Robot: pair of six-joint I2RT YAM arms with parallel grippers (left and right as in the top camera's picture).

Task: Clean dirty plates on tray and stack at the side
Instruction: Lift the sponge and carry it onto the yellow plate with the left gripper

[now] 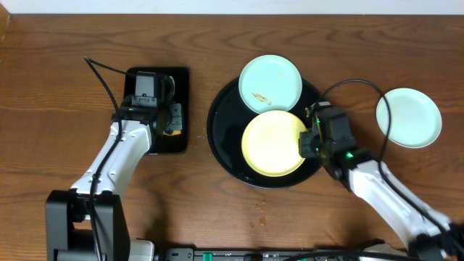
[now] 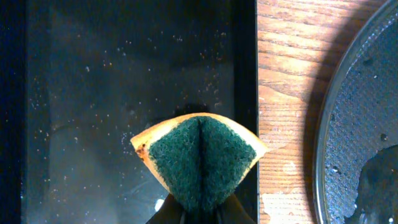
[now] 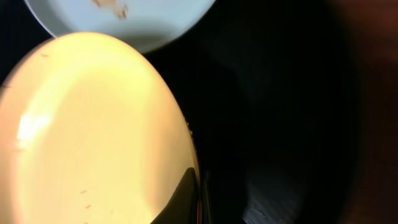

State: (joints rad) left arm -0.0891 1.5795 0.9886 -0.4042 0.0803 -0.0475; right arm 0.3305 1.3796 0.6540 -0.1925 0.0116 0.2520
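Right gripper (image 1: 308, 141) is closed tight on the right rim of the yellow plate (image 1: 274, 143), which lies inside the round tray (image 1: 223, 138). One finger (image 3: 185, 198) presses on top of that rim in the wrist view. Just above, a mint plate (image 1: 270, 83) with a brown-orange smear sits at the tray's far edge, and the yellow plate's edge overlaps it. A second mint plate (image 1: 408, 117) rests on the table (image 1: 58, 87), right of the tray. Left gripper (image 2: 199, 214) pinches a folded green sponge (image 2: 199, 158) above the small rectangular tray (image 1: 181, 80).
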